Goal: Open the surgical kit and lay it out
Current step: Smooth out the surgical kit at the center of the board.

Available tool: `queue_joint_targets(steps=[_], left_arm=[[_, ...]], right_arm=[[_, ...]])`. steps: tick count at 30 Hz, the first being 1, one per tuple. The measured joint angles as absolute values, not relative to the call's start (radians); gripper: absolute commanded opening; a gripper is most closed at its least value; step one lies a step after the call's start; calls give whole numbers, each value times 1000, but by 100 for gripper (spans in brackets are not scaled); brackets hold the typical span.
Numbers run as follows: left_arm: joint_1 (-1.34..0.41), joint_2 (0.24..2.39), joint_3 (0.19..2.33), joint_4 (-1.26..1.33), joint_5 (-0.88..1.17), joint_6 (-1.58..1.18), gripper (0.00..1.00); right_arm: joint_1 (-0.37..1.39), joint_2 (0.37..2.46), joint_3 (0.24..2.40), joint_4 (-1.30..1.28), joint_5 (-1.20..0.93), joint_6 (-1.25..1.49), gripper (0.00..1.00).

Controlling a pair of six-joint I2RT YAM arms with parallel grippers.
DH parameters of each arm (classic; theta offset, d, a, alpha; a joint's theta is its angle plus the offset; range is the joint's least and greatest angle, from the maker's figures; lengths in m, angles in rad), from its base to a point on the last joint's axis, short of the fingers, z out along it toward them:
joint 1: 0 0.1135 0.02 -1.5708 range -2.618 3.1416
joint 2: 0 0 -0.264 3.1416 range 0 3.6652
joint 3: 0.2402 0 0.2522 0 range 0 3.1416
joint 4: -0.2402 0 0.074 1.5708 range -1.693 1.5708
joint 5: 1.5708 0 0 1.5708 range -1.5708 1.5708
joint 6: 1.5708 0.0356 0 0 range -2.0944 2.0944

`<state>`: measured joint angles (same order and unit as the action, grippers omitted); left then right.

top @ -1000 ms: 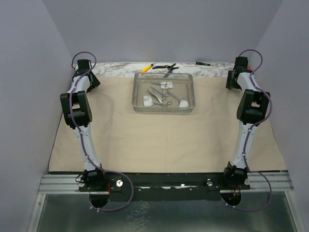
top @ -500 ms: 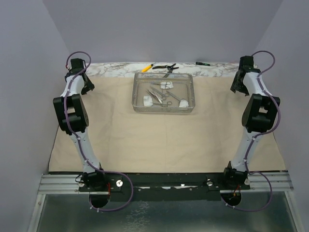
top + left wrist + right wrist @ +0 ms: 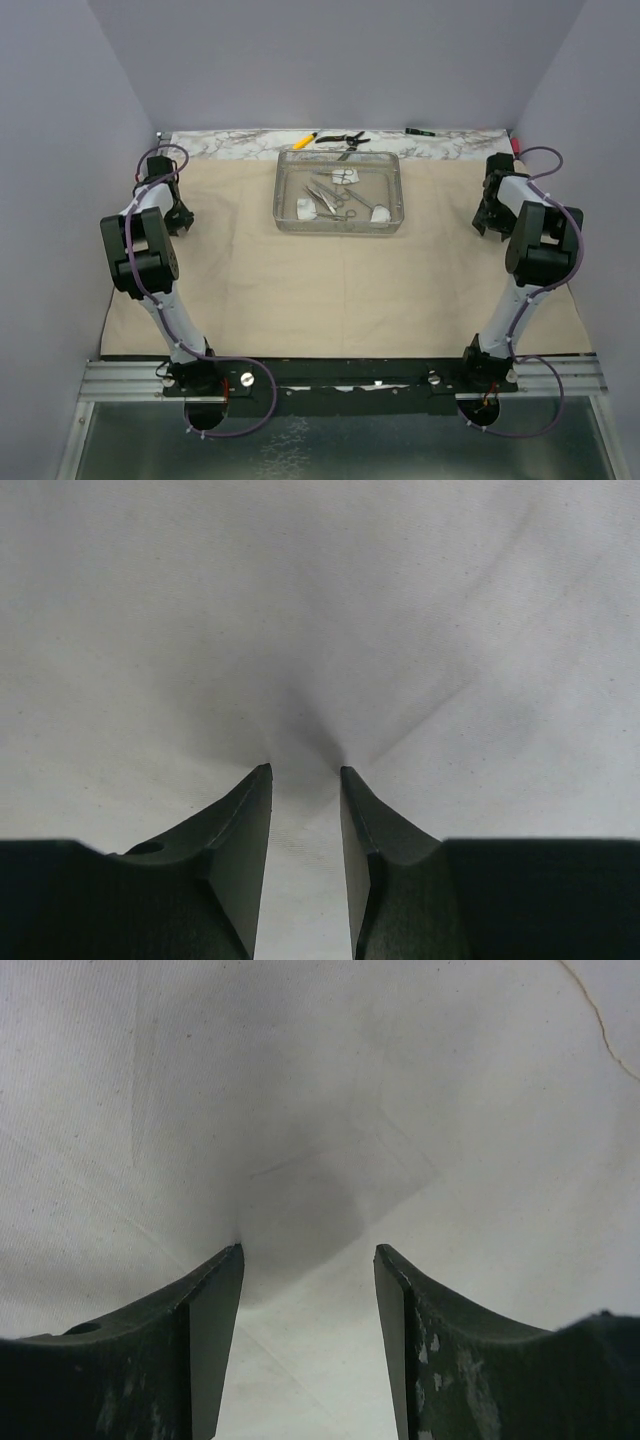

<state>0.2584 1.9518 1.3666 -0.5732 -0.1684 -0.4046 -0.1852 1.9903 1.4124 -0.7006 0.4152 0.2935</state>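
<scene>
Black-handled pliers (image 3: pixel 343 138) and a yellow pen (image 3: pixel 305 140) lay on the worktop (image 3: pixel 230 143) behind the clear tray (image 3: pixel 283 190), blocking nothing. Both arms had drawn back along the cloth wrap (image 3: pixel 330 290). The tray held clamps (image 3: pixel 330 195) and gauze balls (image 3: pixel 305 208). The left pincer (image 3: pixel 305 770) stood narrowly spread, over the cloth; the right pincer (image 3: pixel 308 1248) stood wider.

Beige cloth wrap (image 3: pixel 340 290) lies spread flat; clear tray (image 3: pixel 279 200) (far centre) holds clamps (image 3: pixel 330 197), seemingly three gauze balls (image 3: pixel 380 213).
</scene>
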Motion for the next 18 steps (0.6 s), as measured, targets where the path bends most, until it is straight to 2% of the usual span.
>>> queue_joint_targets(steps=[18], left_arm=[[323,1992,1380,-533,-397,-372,34]], right_arm=[[-181,1995,1385,-663,490,346,57]])
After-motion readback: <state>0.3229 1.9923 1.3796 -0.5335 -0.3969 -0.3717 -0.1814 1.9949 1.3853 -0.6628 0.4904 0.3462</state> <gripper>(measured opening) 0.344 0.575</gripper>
